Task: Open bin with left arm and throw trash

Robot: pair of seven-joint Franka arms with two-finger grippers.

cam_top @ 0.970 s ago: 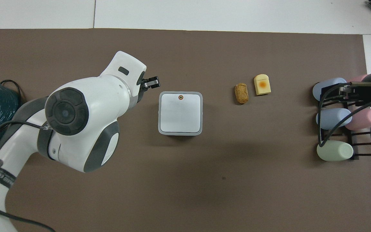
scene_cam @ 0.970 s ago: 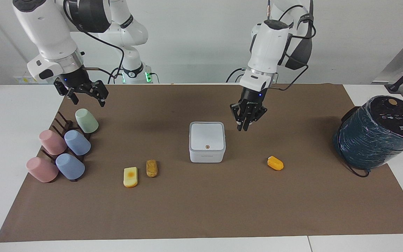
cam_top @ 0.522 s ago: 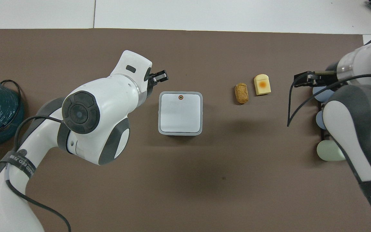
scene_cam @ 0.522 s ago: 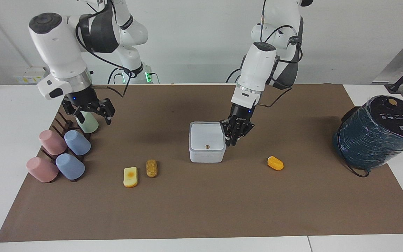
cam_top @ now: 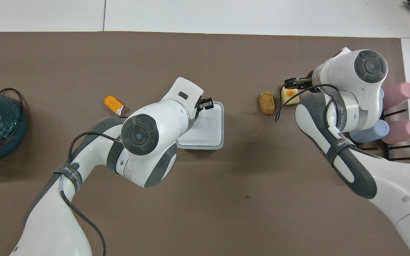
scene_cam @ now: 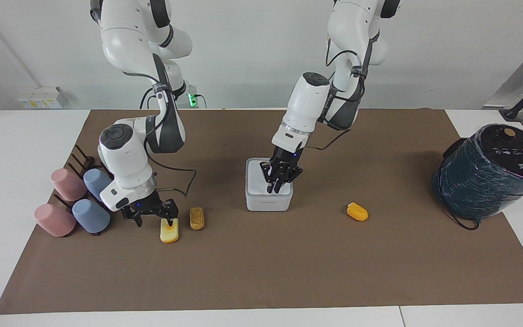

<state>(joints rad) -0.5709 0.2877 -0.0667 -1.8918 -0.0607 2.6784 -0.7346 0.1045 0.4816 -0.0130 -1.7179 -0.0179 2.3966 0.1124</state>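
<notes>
Lid press in hand; both arms now at or just above their targets

Jaws of the left gripper (scene_cam: 277, 187) are partly closed with the fingertips a little apart, and they hold nothing. A second ago they hung in the air beside the bin (scene_cam: 268, 200), toward the left arm's end of the worktop; they have since crossed over the lid and come down onto it. The tips now stand at the spot where the small brass button showed earlier; the button itself is covered in both views. The lid lies flat and shut. Judgement: the press on the release is being made or is about to be, and the bin is not yet open.

Jaws of the right gripper (scene_cam: 150, 217) stand wide open. A second ago they were high over the cup rack (scene_cam: 80, 160); they have dropped towards the worktop and now hang above the pale yellow slab (scene_cam: 169, 231), one finger over its nearer end. No grip is made yet.

The brown oblong (scene_cam: 197, 218) lies just beside the slab, untouched. The orange wedge (scene_cam: 357, 211) lies well apart from the left jaws, toward the left arm's end, and has not moved. All three pieces remain outside the bin.

Risk noted: a tip landing off the button would leave the lid latched.
</notes>
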